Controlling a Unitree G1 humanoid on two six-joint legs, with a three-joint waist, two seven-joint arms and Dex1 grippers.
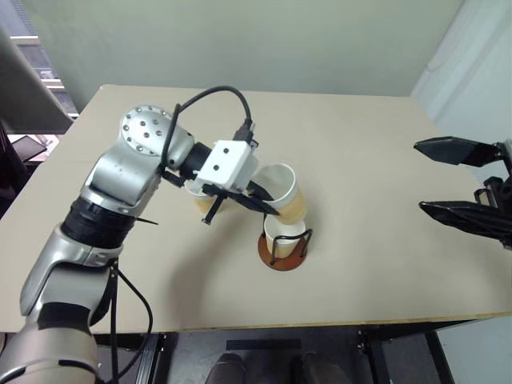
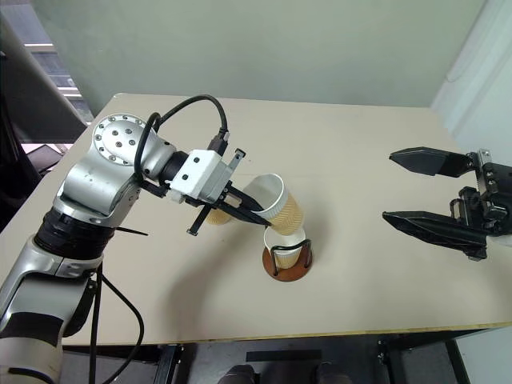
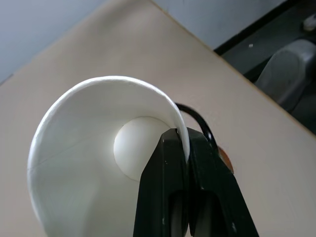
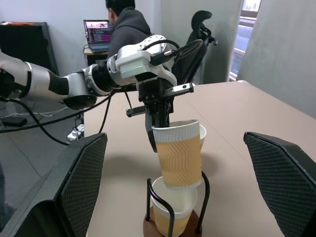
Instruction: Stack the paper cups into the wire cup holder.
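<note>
My left gripper (image 1: 272,210) is shut on the rim of a tan paper cup (image 1: 288,196), one finger inside and one outside. The cup hangs tilted just above the wire cup holder (image 2: 288,268), which stands on a reddish-brown disc near the table's front middle. Another paper cup (image 4: 173,202) sits upright inside the holder, and the held cup's bottom is right at its rim. A third tan cup (image 1: 202,204) is partly hidden behind the left gripper. My right gripper (image 2: 388,186) hovers open over the table's right side, apart from the cups, with nothing between its fingers.
The beige table (image 1: 360,144) has bare room behind and to the right of the holder. Its front edge runs close below the holder. In the right wrist view a person (image 4: 126,24) sits at a laptop beyond the table, next to an office chair (image 4: 200,34).
</note>
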